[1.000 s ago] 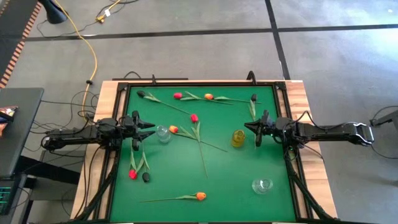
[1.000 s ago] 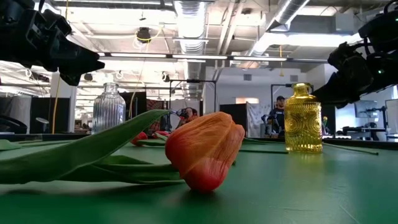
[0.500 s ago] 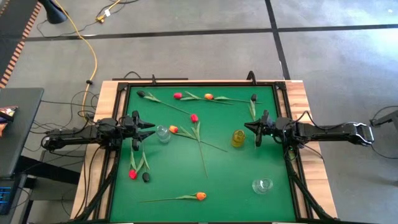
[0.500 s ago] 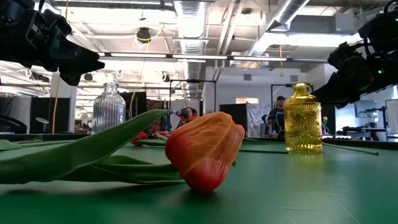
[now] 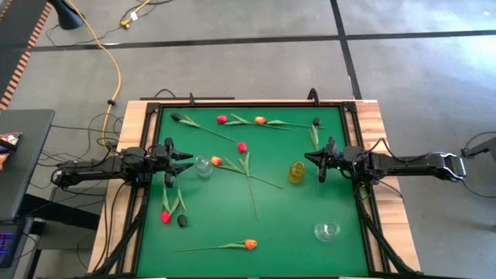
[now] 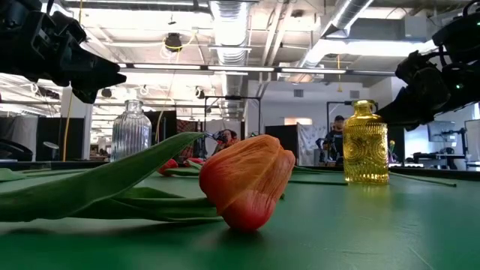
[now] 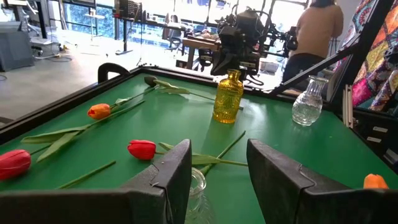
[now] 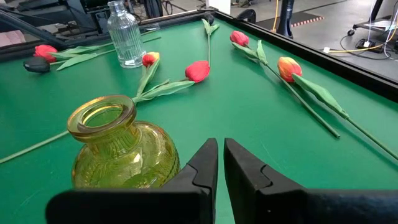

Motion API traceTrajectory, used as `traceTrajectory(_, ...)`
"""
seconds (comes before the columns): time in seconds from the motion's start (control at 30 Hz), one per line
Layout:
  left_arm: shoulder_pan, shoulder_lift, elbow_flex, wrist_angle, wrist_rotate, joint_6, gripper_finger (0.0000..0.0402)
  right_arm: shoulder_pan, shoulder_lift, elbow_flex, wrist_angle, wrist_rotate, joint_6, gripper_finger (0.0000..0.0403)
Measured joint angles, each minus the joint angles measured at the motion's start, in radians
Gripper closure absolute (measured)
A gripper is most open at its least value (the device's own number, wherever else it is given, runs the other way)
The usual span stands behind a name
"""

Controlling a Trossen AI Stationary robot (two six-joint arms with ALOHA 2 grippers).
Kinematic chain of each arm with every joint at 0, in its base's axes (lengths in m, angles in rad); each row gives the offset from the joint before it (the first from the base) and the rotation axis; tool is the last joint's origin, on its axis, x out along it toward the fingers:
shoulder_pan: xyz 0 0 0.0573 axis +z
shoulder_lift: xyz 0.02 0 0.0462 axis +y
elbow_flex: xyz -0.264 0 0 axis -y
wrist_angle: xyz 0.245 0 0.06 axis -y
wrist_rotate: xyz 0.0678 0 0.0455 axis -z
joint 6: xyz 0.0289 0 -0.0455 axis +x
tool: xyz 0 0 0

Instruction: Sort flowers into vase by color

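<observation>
green table (image 5: pixel 287 217) seen from above, nine tulips lying flat and three vases upright. left gripper (image 5: pixel 186 162) hovers at the left side, just beside the clear vase (image 5: pixel 204 167); its fingers (image 7: pixel 168 177) stand apart, holding nothing. right gripper (image 5: pixel 310 157) hovers at the right side, just beside the yellow vase (image 5: pixel 297 172); its fingers (image 8: pixel 205 163) are nearly together, a thin gap between them, holding nothing. a second clear vase (image 5: pixel 326 231) stands near the front right corner.

back row: black tulip (image 5: pixel 176 117) at the left, stem running right and toward the front; red tulip (image 5: pixel 222 119) and orange tulip (image 5: pixel 260 120), stems running right along the back edge; black tulip (image 5: pixel 316 122) at the right, stem running toward the front.

centre: red tulip (image 5: pixel 242 146), head toward the back, stem running toward the front; orange tulip (image 5: pixel 216 161) just beside the clear vase, stem running right and toward the front, crossing the red one's stem.

front left: red tulip (image 5: pixel 165 217) and black tulip (image 5: pixel 181 221) close together, heads toward the front, stems running toward the back, under the left gripper.

front: orange tulip (image 5: pixel 249 244), head right, stem running left along the front edge; it fills the low view.
</observation>
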Motion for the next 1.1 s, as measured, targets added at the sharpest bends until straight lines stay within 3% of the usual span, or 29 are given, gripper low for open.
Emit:
traceTrajectory(0.5, 0.0, 0.0, 0.0, 0.0, 0.001, -0.017, 0.026, 0.0, 0.0, 0.0, 0.0, 0.0, 0.0, 0.0347)
traceTrajectory(0.6, 0.0, 0.0, 0.0, 0.0, 0.041, -0.213, 0.026, 0.0, 0.0, 0.0, 0.0, 0.002, 0.0, 0.0347)
traceTrajectory(0.73, 0.0, 0.0, 0.0, -0.003, 0.046, -0.514, 0.026, -0.032, 0.0, 0.004, 0.014, 0.239, -0.073, 0.0347)
traceTrajectory(0.87, 0.0, 0.0, 0.0, -0.007, 0.101, -0.689, 0.026, -0.061, 0.0, 0.009, 0.012, 0.287, -0.09, 0.0347)
traceTrajectory(1.1, -0.001, 0.0, 0.001, -0.002, 0.173, -0.731, 0.026, -0.073, 0.003, 0.01, 0.019, 0.292, -0.087, 0.0347)
